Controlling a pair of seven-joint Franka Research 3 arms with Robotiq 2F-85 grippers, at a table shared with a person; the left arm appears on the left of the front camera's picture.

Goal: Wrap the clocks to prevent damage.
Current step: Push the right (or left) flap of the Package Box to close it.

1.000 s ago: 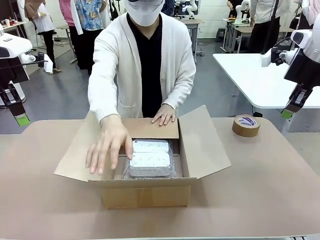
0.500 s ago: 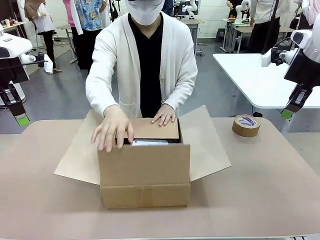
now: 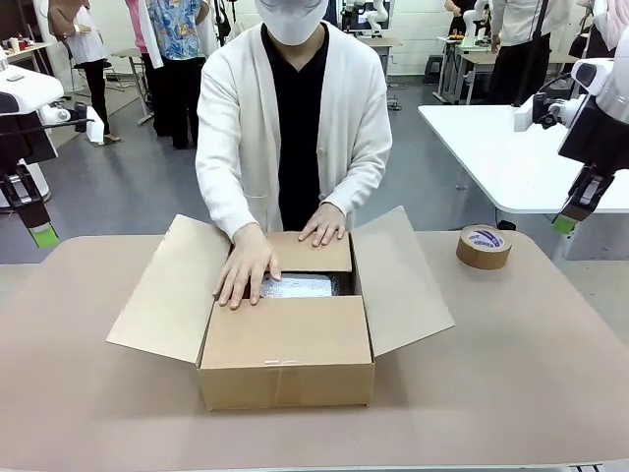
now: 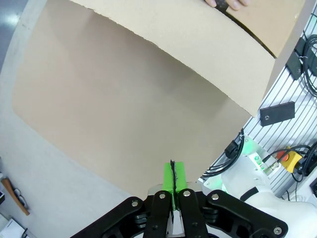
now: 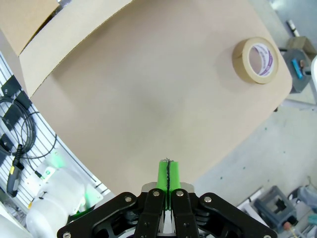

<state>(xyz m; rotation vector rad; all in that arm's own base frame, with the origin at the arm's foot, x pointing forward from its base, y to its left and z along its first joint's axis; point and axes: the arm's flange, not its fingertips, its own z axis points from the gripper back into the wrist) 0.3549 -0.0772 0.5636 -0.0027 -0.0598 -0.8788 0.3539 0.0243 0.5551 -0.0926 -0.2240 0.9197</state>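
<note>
Brown table (image 3: 511, 374), cardboard box (image 3: 285, 369) centred, tape roll (image 3: 484, 246) far right, grey floor (image 3: 128, 187)

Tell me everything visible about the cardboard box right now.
The cardboard box is plain brown, upright on the table. Its near and far flaps are folded in, leaving a gap that shows a bubble-wrapped bundle; both side flaps splay outward. One hand of the person presses the near flap, the other hand the far flap.

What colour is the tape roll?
The tape roll is tan, its core label white and purple; clearest in the right wrist view.
</note>
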